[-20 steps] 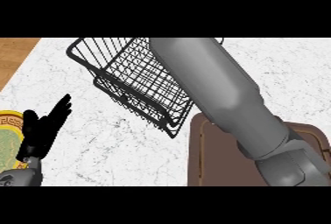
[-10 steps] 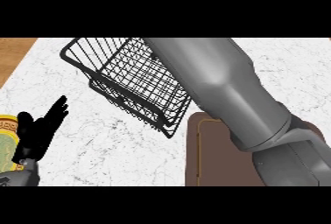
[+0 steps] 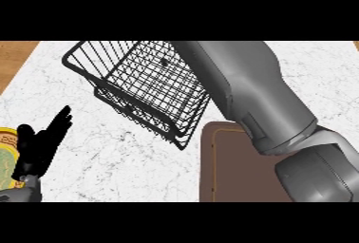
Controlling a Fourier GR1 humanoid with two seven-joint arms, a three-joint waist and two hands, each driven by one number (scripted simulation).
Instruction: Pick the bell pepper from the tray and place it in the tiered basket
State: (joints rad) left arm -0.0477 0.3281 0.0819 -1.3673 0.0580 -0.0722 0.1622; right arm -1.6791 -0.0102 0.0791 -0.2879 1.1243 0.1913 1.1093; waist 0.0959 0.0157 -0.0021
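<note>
Right forearm drawing back off tiered basket

Marble counter, perhaps a yellow-rimmed plate

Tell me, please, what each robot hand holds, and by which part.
Left robot hand is open, holding nothing. Right robot hand is out of view: cannot be told.

Marble counter — tiered basket, brown tray, yellow-rimmed plate.
</note>
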